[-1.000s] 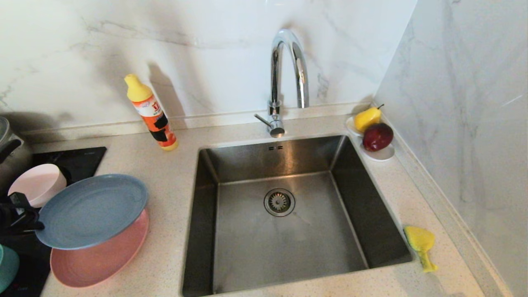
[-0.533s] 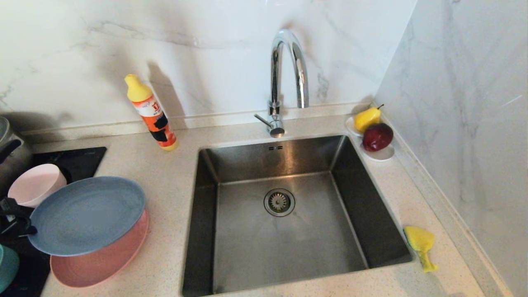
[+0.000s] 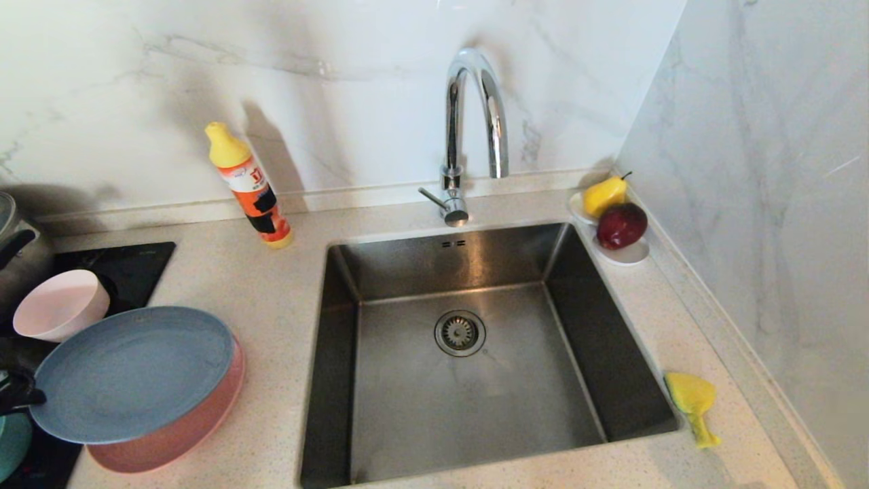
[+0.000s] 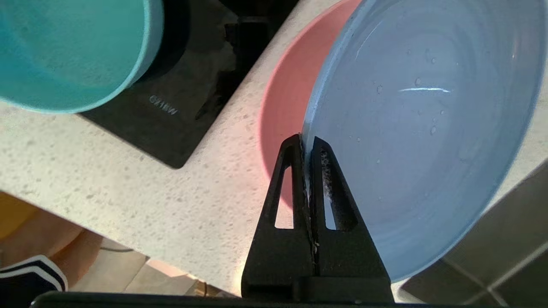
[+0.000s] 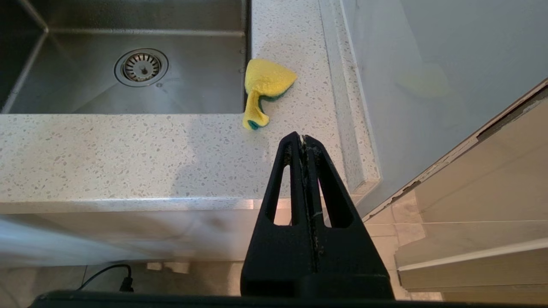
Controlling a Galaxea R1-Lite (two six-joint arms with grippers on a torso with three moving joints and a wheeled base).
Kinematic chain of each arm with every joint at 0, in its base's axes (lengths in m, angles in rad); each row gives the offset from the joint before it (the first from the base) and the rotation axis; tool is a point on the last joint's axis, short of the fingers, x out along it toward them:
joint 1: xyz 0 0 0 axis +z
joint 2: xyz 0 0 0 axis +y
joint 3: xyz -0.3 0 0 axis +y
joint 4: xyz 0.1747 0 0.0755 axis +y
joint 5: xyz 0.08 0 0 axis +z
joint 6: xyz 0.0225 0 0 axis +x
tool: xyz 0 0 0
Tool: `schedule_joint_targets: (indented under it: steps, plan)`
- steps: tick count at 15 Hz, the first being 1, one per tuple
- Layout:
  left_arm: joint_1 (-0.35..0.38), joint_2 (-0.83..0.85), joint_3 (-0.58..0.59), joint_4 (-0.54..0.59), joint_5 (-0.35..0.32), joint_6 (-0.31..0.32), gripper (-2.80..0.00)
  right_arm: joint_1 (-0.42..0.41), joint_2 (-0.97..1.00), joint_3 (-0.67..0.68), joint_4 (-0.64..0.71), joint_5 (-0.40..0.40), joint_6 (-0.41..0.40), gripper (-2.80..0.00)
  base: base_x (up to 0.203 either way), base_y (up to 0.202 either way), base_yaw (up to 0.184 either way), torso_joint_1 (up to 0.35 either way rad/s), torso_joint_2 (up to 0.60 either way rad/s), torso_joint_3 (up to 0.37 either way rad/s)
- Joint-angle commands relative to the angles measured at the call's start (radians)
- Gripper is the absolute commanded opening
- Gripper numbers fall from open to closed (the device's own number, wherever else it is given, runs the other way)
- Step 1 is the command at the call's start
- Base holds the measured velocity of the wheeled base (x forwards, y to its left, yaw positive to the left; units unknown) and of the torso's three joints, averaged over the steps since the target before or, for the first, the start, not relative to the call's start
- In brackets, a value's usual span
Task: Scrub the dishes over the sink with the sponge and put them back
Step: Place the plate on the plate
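Observation:
My left gripper (image 3: 20, 397) (image 4: 307, 141) is shut on the left rim of the grey-blue plate (image 3: 132, 373) (image 4: 424, 128). That plate hangs tilted just over the salmon-pink plate (image 3: 183, 428) (image 4: 287, 98) on the counter left of the sink (image 3: 421, 401). I cannot tell if the two plates touch. The pale pink bowl (image 3: 60, 303) sits behind them and the teal bowl (image 3: 10, 445) (image 4: 72, 47) at the far left edge. The yellow sponge (image 3: 691, 394) (image 5: 265, 83) lies crumpled on the counter right of the sink. My right gripper (image 5: 302, 137) is shut and empty, parked off the counter's front right corner.
A chrome faucet (image 3: 475, 115) stands behind the sink. An orange detergent bottle (image 3: 250, 187) is at the back left. A small white dish with a pear (image 3: 604, 193) and an apple (image 3: 621, 224) sits at the back right. A black cooktop (image 3: 129, 265) lies under the bowls.
My left gripper has carried the grey-blue plate down and leftward, closer onto the salmon-pink plate. The right arm and the sponge have not moved.

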Motion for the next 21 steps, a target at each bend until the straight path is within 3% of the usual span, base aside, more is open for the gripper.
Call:
schedule_joint_targets:
  steps: [1, 6, 11, 13, 14, 21]
  plan:
    - [0.01, 0.016, 0.028, -0.005, 0.019, 0.01, -2.8, 0.0, -0.002, 0.0, 0.0, 0.0, 0.0, -2.8, 0.0, 0.0, 0.0, 0.0, 0.0, 0.0]
    - [0.021, 0.025, 0.093, -0.04, 0.019, 0.023, -2.8, 0.0, -0.002, 0.0, 0.0, 0.0, 0.0, -2.8, 0.0, 0.0, 0.0, 0.0, 0.0, 0.0]
    - [0.027, 0.056, 0.259, -0.321, -0.033, 0.023, -2.8, 0.0, -0.002, 0.0, 0.0, 0.0, 0.0, -2.8, 0.0, 0.0, 0.0, 0.0, 0.0, 0.0]
    - [0.047, 0.066, 0.3, -0.388, -0.11, 0.022, -2.8, 0.0, -0.002, 0.0, 0.0, 0.0, 0.0, -2.8, 0.0, 0.0, 0.0, 0.0, 0.0, 0.0]
    - [0.056, 0.068, 0.306, -0.396, -0.14, 0.023, -2.8, 0.0, -0.002, 0.0, 0.0, 0.0, 0.0, -2.8, 0.0, 0.0, 0.0, 0.0, 0.0, 0.0]
    - [0.068, 0.121, 0.307, -0.41, -0.142, 0.047, -2.8, 0.0, -0.002, 0.0, 0.0, 0.0, 0.0, -2.8, 0.0, 0.0, 0.0, 0.0, 0.0, 0.0]
